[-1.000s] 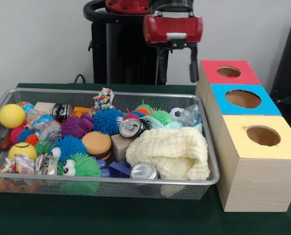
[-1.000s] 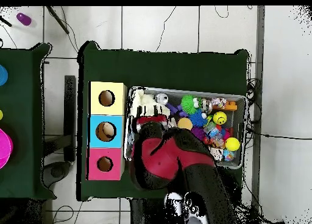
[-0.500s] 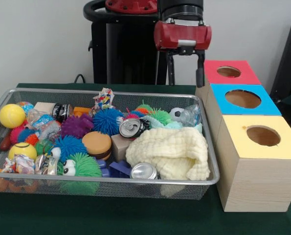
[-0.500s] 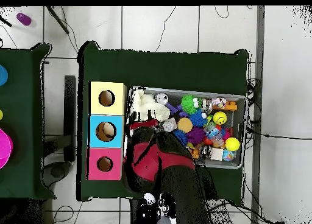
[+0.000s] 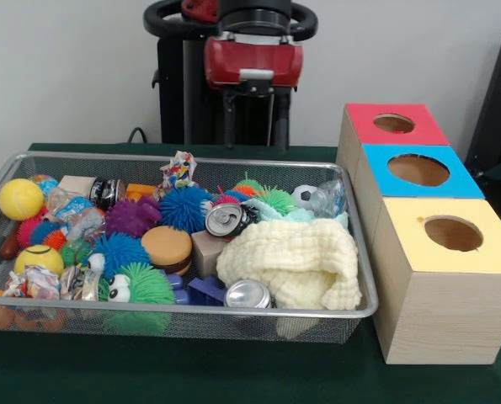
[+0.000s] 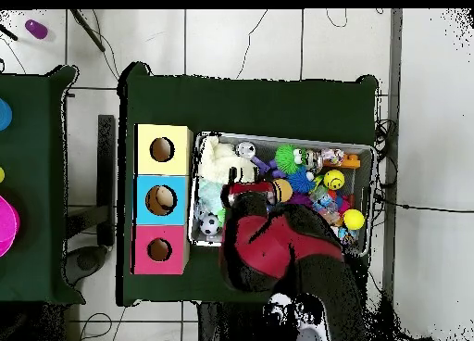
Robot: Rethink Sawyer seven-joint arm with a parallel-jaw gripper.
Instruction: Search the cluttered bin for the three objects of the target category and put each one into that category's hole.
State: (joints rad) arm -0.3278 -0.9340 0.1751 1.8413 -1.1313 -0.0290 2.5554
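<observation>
hand [image 5: 255, 118] open and empty above bin [image 5: 364, 305]; cream cloth [image 5: 292, 259] over the clutter

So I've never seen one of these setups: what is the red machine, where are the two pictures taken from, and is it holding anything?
The red and black robot arm ends in a gripper with two dark fingers, hanging apart and empty above the wire mesh bin. One picture looks across the table, the other straight down. The bin holds spiky rubber balls, a cream knitted cloth, drink cans and a yellow ball. Beside it stand three wooden boxes with red, blue and yellow tops, each with a round hole.
</observation>
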